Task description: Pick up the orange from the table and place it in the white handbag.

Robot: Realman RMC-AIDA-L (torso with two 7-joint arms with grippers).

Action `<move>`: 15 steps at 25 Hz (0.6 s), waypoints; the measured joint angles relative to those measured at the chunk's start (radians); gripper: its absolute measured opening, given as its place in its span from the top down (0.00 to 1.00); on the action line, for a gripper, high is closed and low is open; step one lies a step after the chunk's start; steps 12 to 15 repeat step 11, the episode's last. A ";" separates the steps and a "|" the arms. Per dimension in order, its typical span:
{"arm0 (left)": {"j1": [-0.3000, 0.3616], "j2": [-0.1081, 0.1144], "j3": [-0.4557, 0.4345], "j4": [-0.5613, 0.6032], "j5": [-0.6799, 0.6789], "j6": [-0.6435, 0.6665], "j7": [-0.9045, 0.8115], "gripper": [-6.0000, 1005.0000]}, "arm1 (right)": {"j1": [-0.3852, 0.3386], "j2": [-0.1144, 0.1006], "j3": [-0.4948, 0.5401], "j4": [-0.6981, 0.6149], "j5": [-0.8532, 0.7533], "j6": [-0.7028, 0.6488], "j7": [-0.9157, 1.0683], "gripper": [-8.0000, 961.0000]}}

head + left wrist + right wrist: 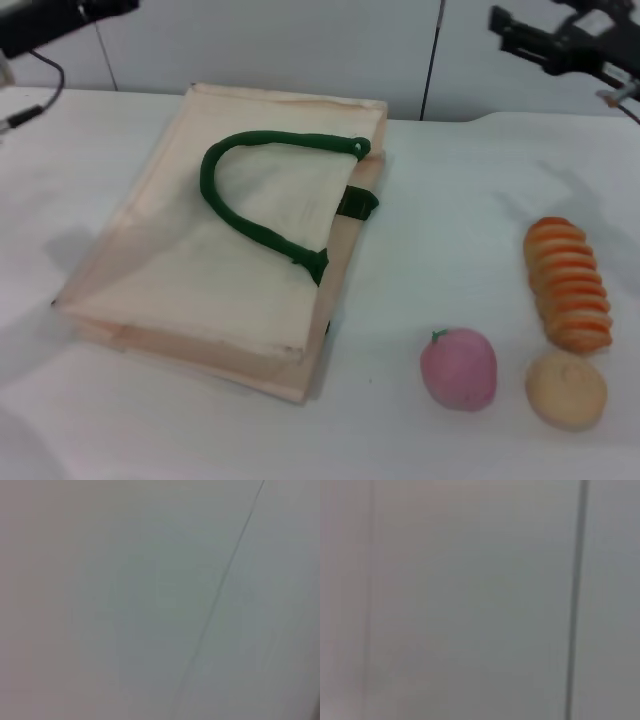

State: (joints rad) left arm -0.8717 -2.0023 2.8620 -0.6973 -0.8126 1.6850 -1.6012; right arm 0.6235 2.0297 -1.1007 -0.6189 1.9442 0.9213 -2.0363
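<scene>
Judging by colour, the orange (568, 283) is the ribbed, slice-banded oblong lying well below the right claw (522, 38), with the pink peach (459, 369) and tan bun (566, 389) beyond it. It looks light, stiff and glossy, so grip across its narrow middle. The soft cream cloth handbag (200, 270) lies flat between the right claw and the left claw (60, 22). The left claw is part open and the right claw is open.
</scene>
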 joint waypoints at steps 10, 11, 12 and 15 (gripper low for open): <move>0.090 -0.031 -0.005 0.296 -0.149 -0.290 0.536 0.37 | -0.021 0.003 0.001 0.341 0.561 0.186 -0.523 0.08; 0.097 -0.031 -0.007 0.324 -0.165 -0.305 0.582 0.37 | -0.021 0.003 0.001 0.366 0.595 0.196 -0.553 0.08; 0.097 -0.031 -0.007 0.324 -0.165 -0.305 0.582 0.37 | -0.021 0.003 0.001 0.366 0.595 0.196 -0.553 0.08; 0.097 -0.031 -0.007 0.324 -0.165 -0.305 0.582 0.37 | -0.021 0.003 0.001 0.366 0.595 0.196 -0.553 0.08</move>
